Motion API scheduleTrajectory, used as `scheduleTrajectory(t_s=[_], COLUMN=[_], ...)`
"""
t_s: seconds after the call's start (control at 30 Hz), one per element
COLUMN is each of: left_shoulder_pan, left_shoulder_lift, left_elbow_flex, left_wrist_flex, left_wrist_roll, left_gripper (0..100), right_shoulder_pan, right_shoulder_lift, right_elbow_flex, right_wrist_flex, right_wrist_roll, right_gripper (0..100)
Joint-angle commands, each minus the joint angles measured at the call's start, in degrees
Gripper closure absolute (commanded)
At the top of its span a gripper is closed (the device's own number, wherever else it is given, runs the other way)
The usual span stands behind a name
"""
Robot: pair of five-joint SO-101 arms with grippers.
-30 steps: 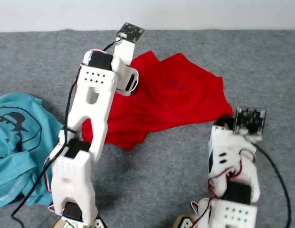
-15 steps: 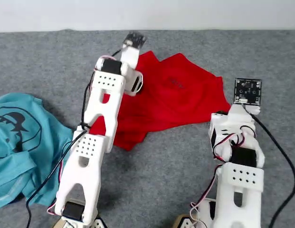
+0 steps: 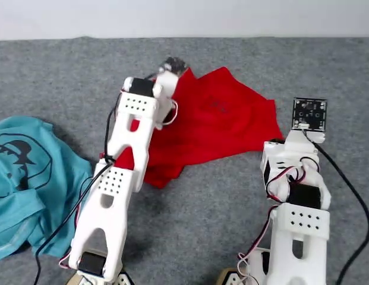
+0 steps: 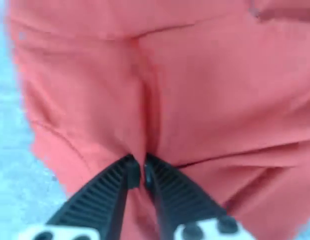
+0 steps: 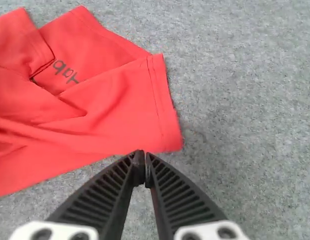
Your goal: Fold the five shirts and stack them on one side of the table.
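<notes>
red shirt (image 3: pixel 223 122) lies crumpled and unfolded at mid tabletop (image 3: pixel 327 71), between the two arms. its long axis runs roughly side to side, dipping toward the left arm's base. a hemmed edge faces the right arm; collar direction cannot be determined. teal shirt (image 3: pixel 21 172) lies bunched at the left edge, also unfolded. no folded piece or stack is visible, so the task is judged at an early stage, with folding and stacking outstanding. left hand (image 4: pixel 142 172) is on the red shirt's left part, in from its edges, clenched on a raised crease of its cloth. right hand (image 5: pixel 145 169) is clenched and empty, just beside the hemmed edge.
</notes>
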Motion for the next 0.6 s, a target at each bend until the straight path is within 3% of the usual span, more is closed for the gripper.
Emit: scheduleTrajectory(t_s=[0.0, 0.33, 0.57], left_shoulder_pan=[0.88, 4.84, 4.84], left_shoulder_lift=[-13.54, -45.63, -58.90], left_elbow_flex=[3.82, 46.46, 73.10], left_wrist_flex=[2.02, 1.93, 1.93], left_wrist_roll=[-0.53, -5.10, -8.26], left_gripper=[100, 100, 100], right_shoulder_pan=[0.04, 0.04, 0.04], right_shoulder_lift=[-0.40, 0.22, 0.22], right_elbow_flex=[-3.69, -4.75, -5.63], right_wrist_flex=[0.13, 3.38, 9.80], right_wrist_roll=[0.53, 0.62, 0.70], right_gripper=[99.0, 99.1, 99.1])
